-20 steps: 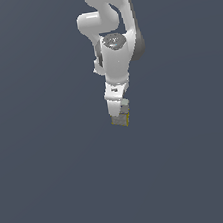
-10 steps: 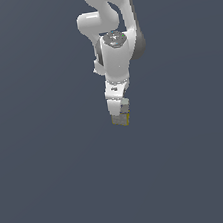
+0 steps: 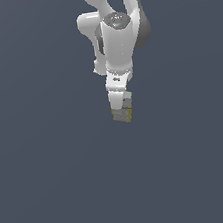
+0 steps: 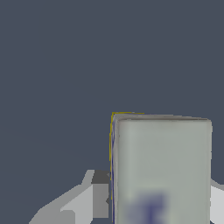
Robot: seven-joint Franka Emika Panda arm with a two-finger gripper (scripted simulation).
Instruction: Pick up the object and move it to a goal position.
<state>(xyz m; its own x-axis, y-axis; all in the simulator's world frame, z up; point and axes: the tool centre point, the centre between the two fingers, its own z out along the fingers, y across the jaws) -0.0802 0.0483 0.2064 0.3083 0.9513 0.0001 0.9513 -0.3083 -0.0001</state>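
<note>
gripper [image 3: 122,111] closed on box [image 3: 122,115], box btwn fingers [image 4: 85,199] | rigid, prob light, smooth sides – slip risk | grip flat sides mid-height

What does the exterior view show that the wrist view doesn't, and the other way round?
Only the exterior view shows the lower part of the white arm reaching down over the plain dark floor, with the gripper and box seen small at its tip. Only the wrist view shows the box's pale panel close up, with a blurred bluish mark low on it. Both show the box, grey with yellow edges, sitting between the jaws.
</note>
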